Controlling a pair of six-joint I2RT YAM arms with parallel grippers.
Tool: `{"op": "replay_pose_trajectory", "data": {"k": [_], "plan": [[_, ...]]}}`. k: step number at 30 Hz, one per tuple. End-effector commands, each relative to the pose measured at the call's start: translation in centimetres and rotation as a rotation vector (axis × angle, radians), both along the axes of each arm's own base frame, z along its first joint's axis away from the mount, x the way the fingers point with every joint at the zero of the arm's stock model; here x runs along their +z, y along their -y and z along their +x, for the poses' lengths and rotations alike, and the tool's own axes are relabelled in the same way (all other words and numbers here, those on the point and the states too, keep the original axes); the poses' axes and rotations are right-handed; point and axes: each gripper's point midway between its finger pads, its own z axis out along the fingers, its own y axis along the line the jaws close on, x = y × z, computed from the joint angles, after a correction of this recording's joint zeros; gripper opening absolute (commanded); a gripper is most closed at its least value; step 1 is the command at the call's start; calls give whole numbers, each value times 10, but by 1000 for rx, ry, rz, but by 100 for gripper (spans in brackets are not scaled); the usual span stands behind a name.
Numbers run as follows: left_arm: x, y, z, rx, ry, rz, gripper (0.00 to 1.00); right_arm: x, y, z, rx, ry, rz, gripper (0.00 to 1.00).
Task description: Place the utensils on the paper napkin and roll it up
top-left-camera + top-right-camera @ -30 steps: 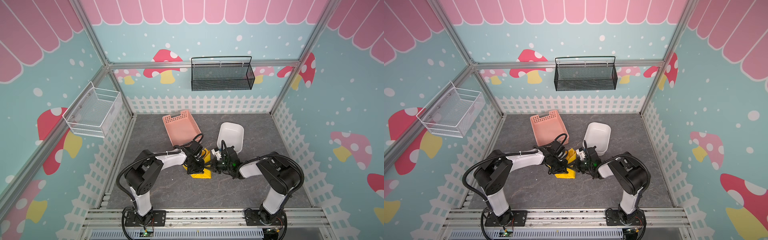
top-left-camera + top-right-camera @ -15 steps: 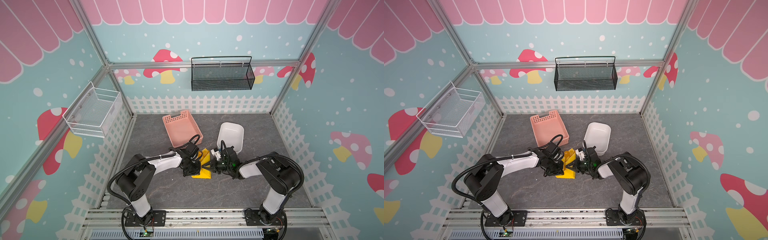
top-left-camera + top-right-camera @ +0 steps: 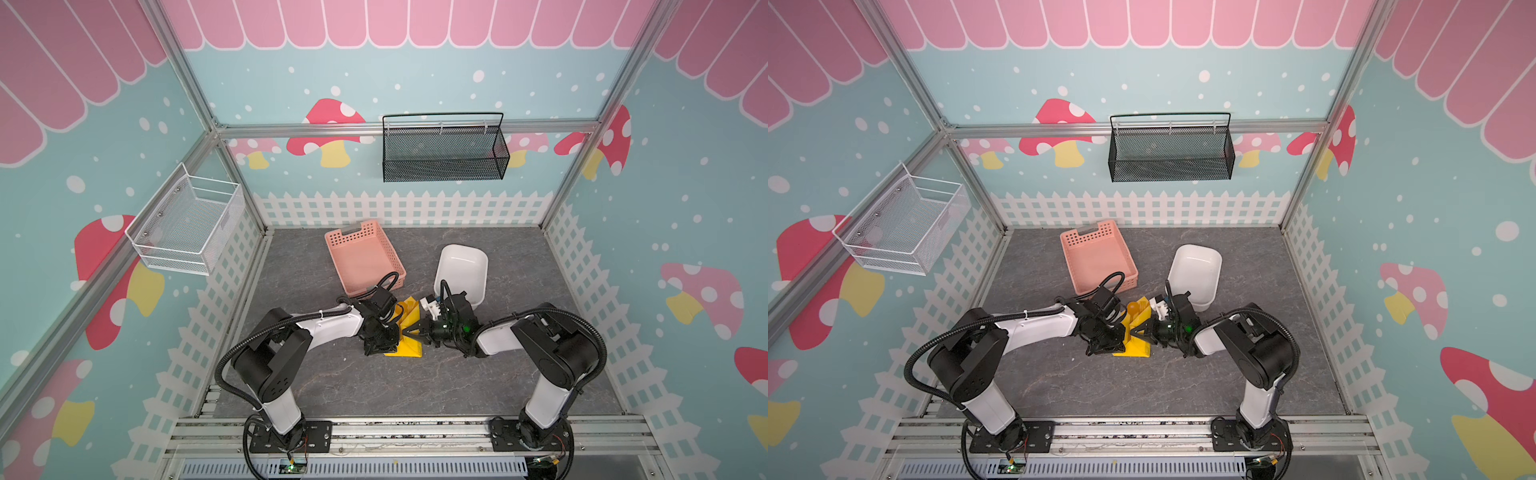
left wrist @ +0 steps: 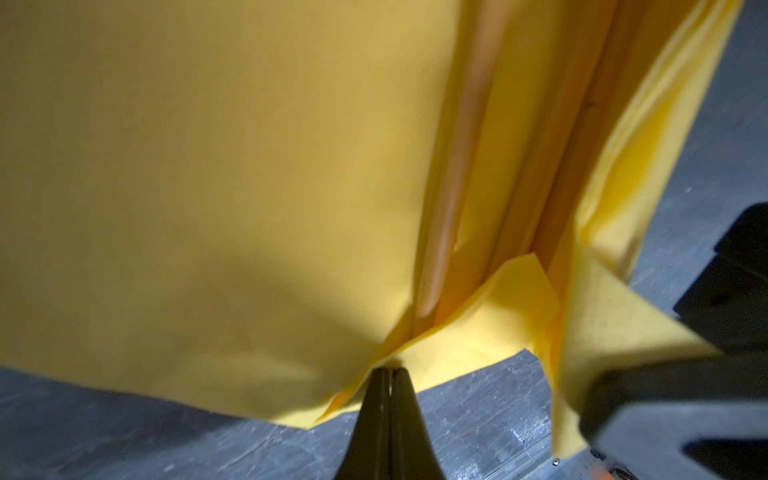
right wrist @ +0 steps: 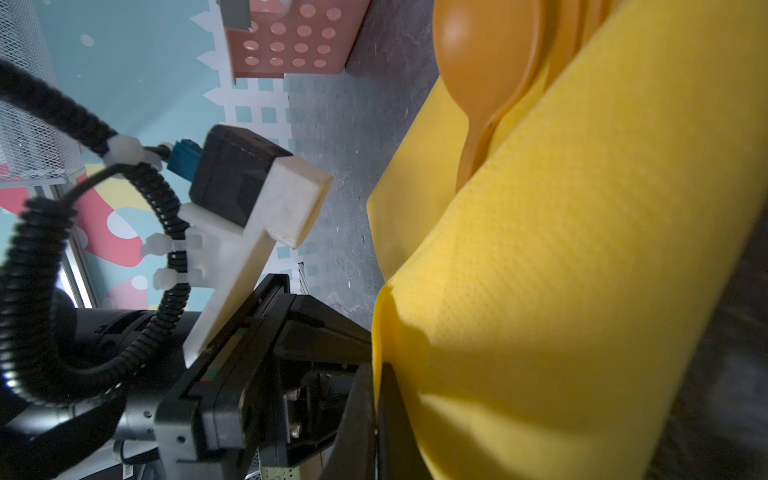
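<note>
**Status: placing done, rolling under way.**

1. Left hand [image 4: 390, 376]: the 2 jaws stand together, clamped on a corner fold of the paper napkin [image 4: 208, 166]. The pinched edge appears held up off the desk [image 4: 124, 436].
2. Right hand [image 5: 376, 382]: jaws together, clamped on another edge of the same napkin. In a top view the 2 hands meet almost tip to tip over the yellow sheet [image 3: 405, 352].
3. Just beyond the left hand's tips, the utensils [image 4: 446, 208] lie lengthwise in a crease, with paper on both sides of them. At least 2 orange handles show. The full count cannot be told.
4. Beyond the right hand's tips, the spoon bowl [image 5: 478, 54] sticks out past the napkin's far edge. A flap of paper covers the handle below it.
5. Farther beyond both hands, the pink basket [image 3: 361, 257] and the white tub [image 3: 461, 247] stand on the desk, apart from the napkin. No orange piece shows in either.

**Judgement:**
- The placing step looks complete.
- The roll is only begun: the sheet forms a loose fold around the handles, not a closed tube.
- What remains is to turn the fold over until the free edge wraps fully, then to set the bundle down.
</note>
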Motion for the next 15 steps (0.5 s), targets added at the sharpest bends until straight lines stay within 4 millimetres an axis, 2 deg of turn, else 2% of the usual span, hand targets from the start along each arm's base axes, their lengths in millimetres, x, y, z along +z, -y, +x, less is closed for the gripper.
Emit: {"op": "replay_pose_trajectory", "data": {"k": [1, 15], "plan": [[-6, -2, 1, 7, -3, 9, 5, 1, -9, -1, 27, 7, 11, 0], [-8, 0, 1, 1, -11, 5, 5, -11, -17, -1, 47, -8, -3, 0]]}}
